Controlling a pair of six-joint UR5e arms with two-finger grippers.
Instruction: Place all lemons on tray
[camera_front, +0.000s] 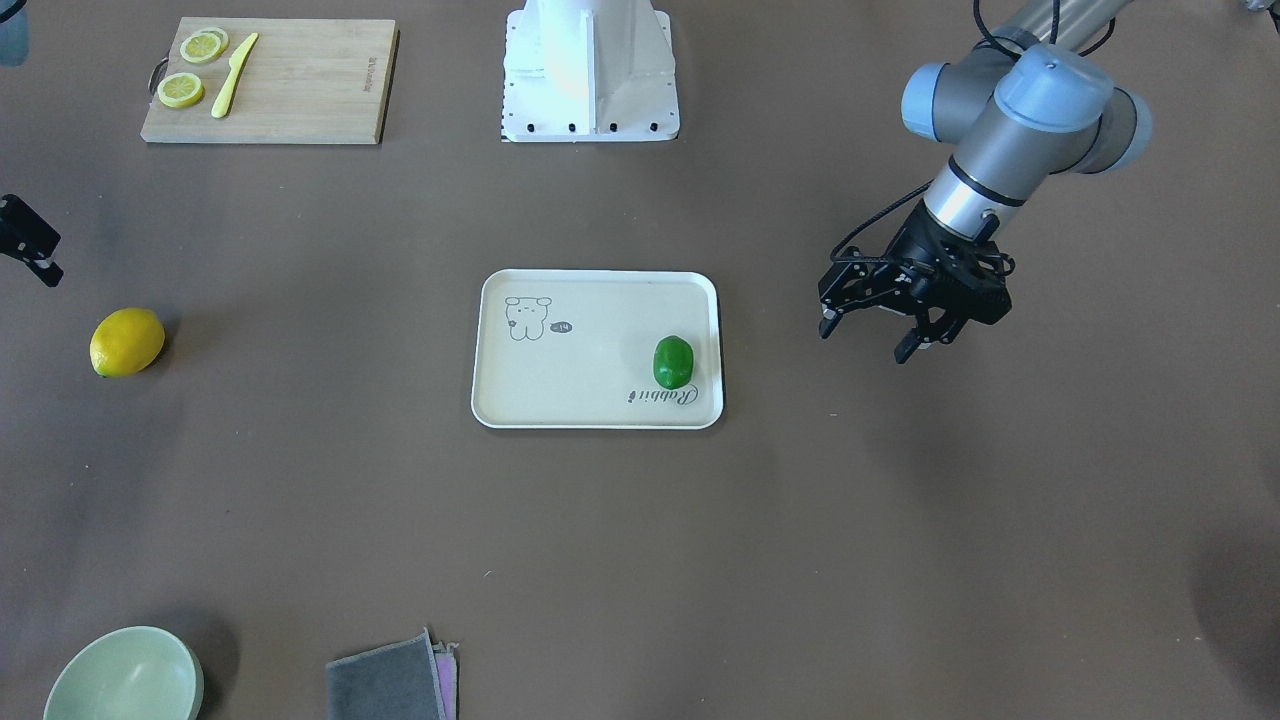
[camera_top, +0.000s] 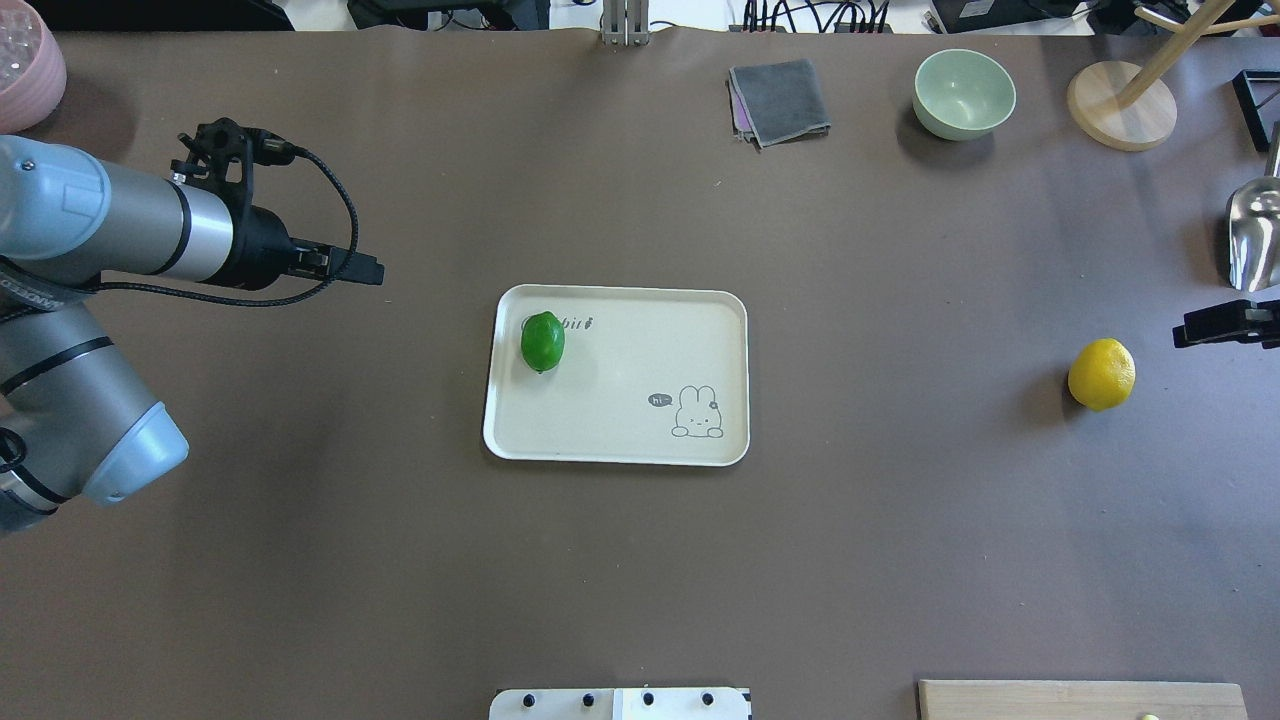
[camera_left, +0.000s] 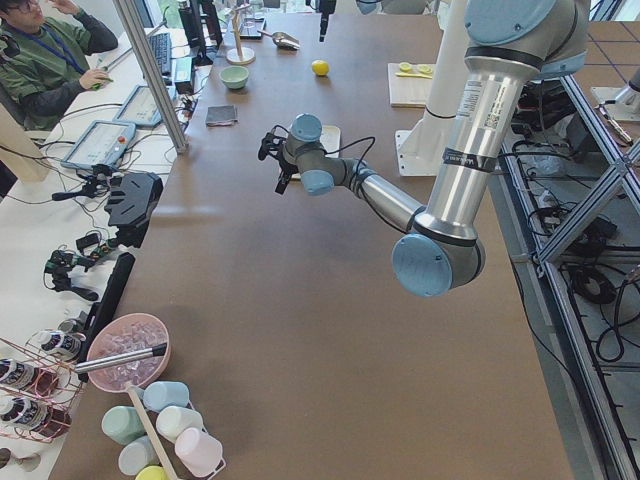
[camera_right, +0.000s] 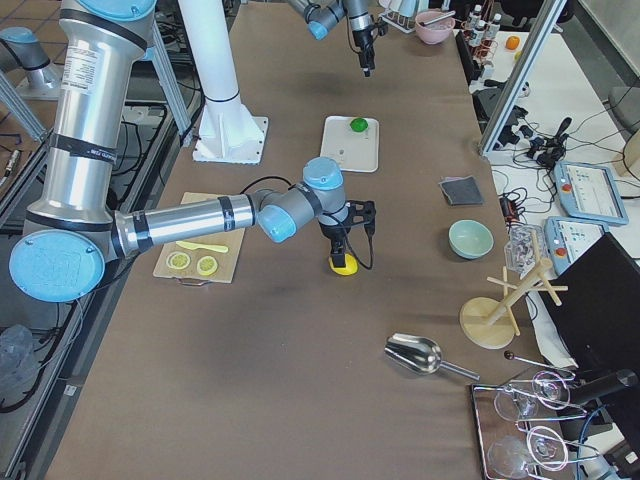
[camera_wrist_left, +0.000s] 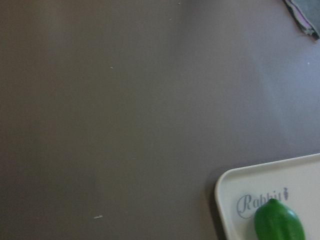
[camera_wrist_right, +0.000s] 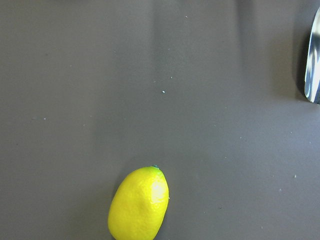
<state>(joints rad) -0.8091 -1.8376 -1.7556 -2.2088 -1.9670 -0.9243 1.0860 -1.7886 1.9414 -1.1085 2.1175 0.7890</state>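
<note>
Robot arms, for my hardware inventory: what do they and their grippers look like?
Left arm: silver-grey tubes, pale blue joint caps, a black cable looping to the black two-finger left gripper. Right arm: same build, black bands on its forearm, black right gripper.

The brown bench (camera_front: 640, 560) carries a bamboo cutting board (camera_front: 320, 85) close to one long edge, toward one end. Round lemon slices (camera_front: 181, 90) lie on the board, with a pale yellow knife (camera_front: 233, 75) just beside them. Along the opposite long edge, on the operators' side, a folded grey cloth (camera_top: 780, 98) lies over a pink-purple layer, and a pale green bowl (camera_top: 964, 93) stands near it. A wooden stand (camera_top: 1120, 108) with a round base sits toward that corner. A metal scoop (camera_top: 1255, 235) lies by the short edge there. A pink bowl (camera_top: 25, 65) sits in the far operators'-side corner.
</note>
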